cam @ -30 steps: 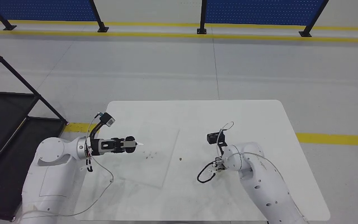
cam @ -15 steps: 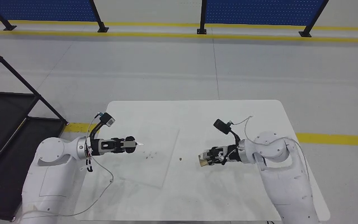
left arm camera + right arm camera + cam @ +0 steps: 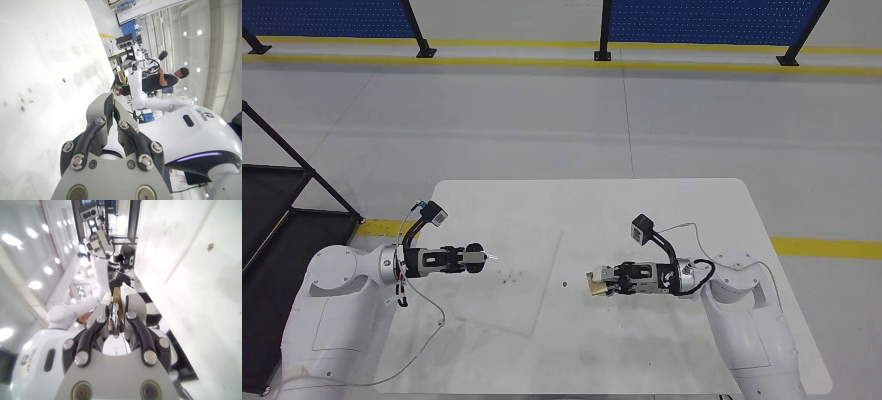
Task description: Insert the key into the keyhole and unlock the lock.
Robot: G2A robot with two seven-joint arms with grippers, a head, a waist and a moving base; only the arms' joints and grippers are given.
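The left claw (image 3: 485,257) (image 3: 113,99) is clenched, its ribbed pads (image 3: 108,113) pressed together on a thin metal piece seen edge-on. This is the key (image 3: 491,257), and its tip pokes out past the fingertips toward the middle of the table. The claw lies level over the table's left part and points across at the other arm.

The right claw (image 3: 607,284) (image 3: 115,293) is closed on the lock (image 3: 595,286) (image 3: 122,75) (image 3: 115,300). The brass body is clamped between the fingers, with its end standing out beyond the tips toward the left claw. The chrome shackle (image 3: 114,321) runs back between the fingers toward the wrist. The keyhole cannot be made out.

The two claws face each other in a rough line across the table, well apart — key and lock do not touch.

Between them, on the white table (image 3: 642,215), sits one small brown speck (image 3: 567,285) (image 3: 63,80) (image 3: 210,247), near the lock. A cluster of darker specks (image 3: 510,278) (image 3: 22,100) lies nearer the key. A faint straight edge (image 3: 547,285), as of a thin clear sheet, runs across the tabletop between the two.

Off the table's left side stands a black rack (image 3: 282,200). Yellow floor lines (image 3: 542,62) and blue barriers (image 3: 702,20) lie beyond the far edge.
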